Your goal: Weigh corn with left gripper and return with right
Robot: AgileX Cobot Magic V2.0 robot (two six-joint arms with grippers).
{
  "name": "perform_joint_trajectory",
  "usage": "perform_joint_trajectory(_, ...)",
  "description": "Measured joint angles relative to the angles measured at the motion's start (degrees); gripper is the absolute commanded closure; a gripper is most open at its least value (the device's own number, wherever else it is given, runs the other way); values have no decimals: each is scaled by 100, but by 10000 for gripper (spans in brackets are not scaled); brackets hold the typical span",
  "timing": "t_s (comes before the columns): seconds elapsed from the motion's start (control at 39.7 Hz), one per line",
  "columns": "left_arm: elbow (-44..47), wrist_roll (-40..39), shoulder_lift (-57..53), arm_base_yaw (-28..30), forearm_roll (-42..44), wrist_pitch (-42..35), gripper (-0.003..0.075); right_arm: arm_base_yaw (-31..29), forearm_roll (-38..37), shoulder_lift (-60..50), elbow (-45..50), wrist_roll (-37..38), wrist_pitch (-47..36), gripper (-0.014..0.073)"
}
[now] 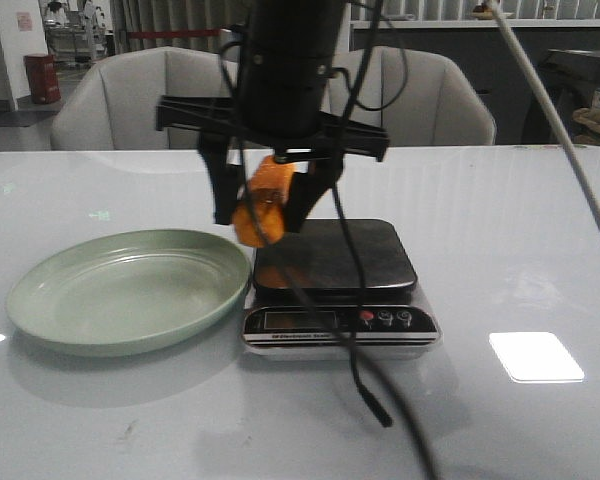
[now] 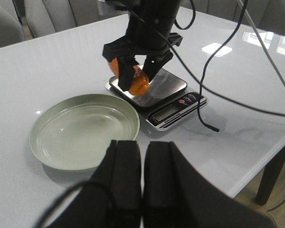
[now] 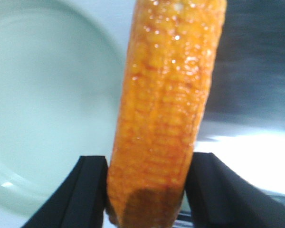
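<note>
- The kitchen scale (image 1: 340, 325) carries a strip of print under its display (image 1: 288, 320), too blurred to read (the display itself shows no digits I can make out).
- A pale notice (image 1: 24, 21) hangs on the far wall, also unreadable.

The glossy white counter (image 1: 500, 230) carries a pale green plate (image 1: 130, 290) on the robot's left and, just beside it, a kitchen scale (image 1: 338, 285) with a dark steel platform.
</note>
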Motion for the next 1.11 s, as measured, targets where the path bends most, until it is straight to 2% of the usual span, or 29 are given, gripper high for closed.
perform_joint_trajectory(0.23, 0, 0, 0, 0, 0, 0, 607, 492, 125, 249, -9, 0, -632, 407)
perform_joint_trajectory(0.33, 0, 0, 0, 0, 0, 0, 607, 594, 267, 433, -9, 11, -830, 312)
perform_joint_trajectory(0.48, 0, 0, 0, 0, 0, 0, 607, 716, 336, 582, -9, 18, -1106, 92)
perform_joint_trajectory(0.55, 0, 0, 0, 0, 0, 0, 607, 749, 346, 633, -9, 18, -1189, 33)
perform_joint_trajectory(0.75, 0, 0, 0, 0, 0, 0, 607, 737, 356, 635, -9, 18, -1188, 20)
perform_joint_trajectory(0.91, 0, 0, 0, 0, 0, 0, 607, 520, 356, 379, -9, -3, -859, 20)
perform_joint_trajectory(1.11, 0, 0, 0, 0, 0, 0, 607, -34, 356, -225, -9, -691, -73, 20)
